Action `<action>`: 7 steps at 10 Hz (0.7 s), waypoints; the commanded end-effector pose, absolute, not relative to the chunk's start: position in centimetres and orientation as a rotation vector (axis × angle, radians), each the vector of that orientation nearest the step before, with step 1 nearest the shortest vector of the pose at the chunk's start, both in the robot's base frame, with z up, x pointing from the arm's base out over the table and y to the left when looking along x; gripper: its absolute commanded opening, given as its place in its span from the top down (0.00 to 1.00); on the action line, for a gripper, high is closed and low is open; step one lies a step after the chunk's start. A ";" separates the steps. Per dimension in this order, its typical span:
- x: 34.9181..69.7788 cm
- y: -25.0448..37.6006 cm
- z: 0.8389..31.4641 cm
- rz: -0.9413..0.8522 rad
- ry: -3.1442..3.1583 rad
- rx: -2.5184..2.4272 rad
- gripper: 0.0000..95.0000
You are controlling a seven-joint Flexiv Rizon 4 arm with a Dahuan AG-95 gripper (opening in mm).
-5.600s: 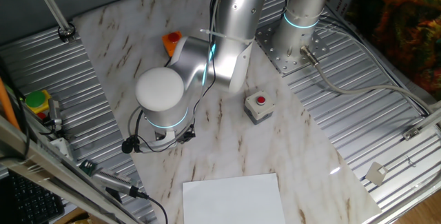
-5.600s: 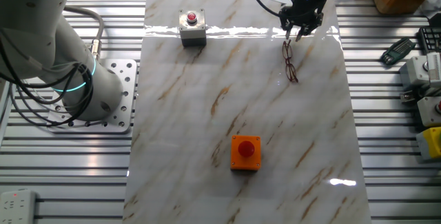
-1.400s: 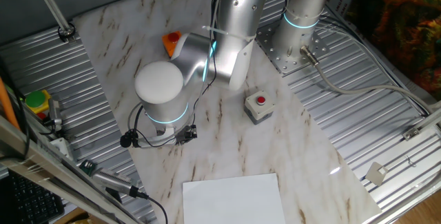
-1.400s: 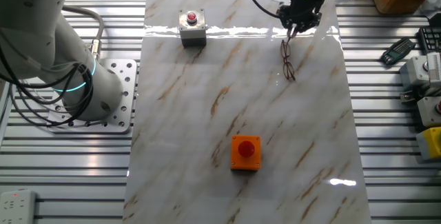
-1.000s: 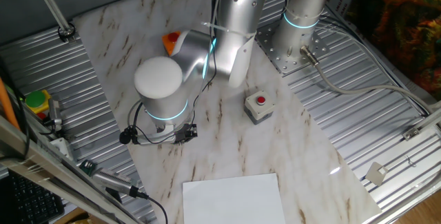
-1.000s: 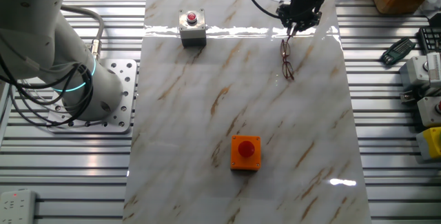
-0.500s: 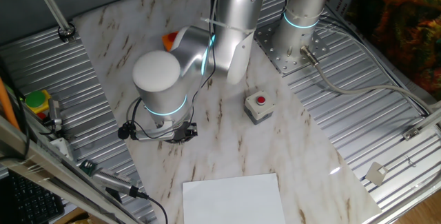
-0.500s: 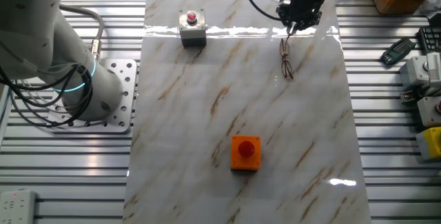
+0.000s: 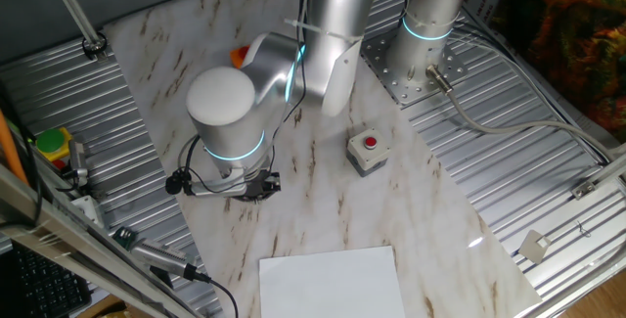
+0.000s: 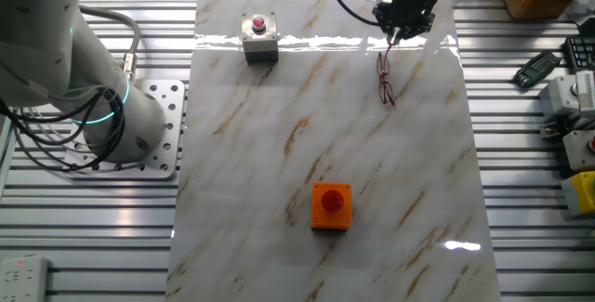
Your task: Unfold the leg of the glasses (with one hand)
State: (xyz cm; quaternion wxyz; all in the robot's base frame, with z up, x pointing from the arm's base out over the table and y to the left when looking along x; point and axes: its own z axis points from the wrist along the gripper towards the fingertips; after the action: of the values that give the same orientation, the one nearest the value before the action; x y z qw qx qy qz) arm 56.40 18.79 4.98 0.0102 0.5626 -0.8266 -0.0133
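While the arm reaches across the marble table (image 10: 279,172), its gripper (image 10: 398,32) sits low at the upper end of the glasses (image 10: 387,77), fingertips closed on the frame. The glasses are held up at one end near the table's far right edge. A grey button box (image 10: 258,36) and an orange button box (image 10: 331,205) stand well apart.
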 end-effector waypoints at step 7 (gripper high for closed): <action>56.1 18.7 5.6 -0.114 -2.619 1.759 1.00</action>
State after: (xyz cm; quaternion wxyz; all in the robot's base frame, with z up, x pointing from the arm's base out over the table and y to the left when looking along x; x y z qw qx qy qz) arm 56.03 18.61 5.70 -0.0074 0.5572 -0.8295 -0.0365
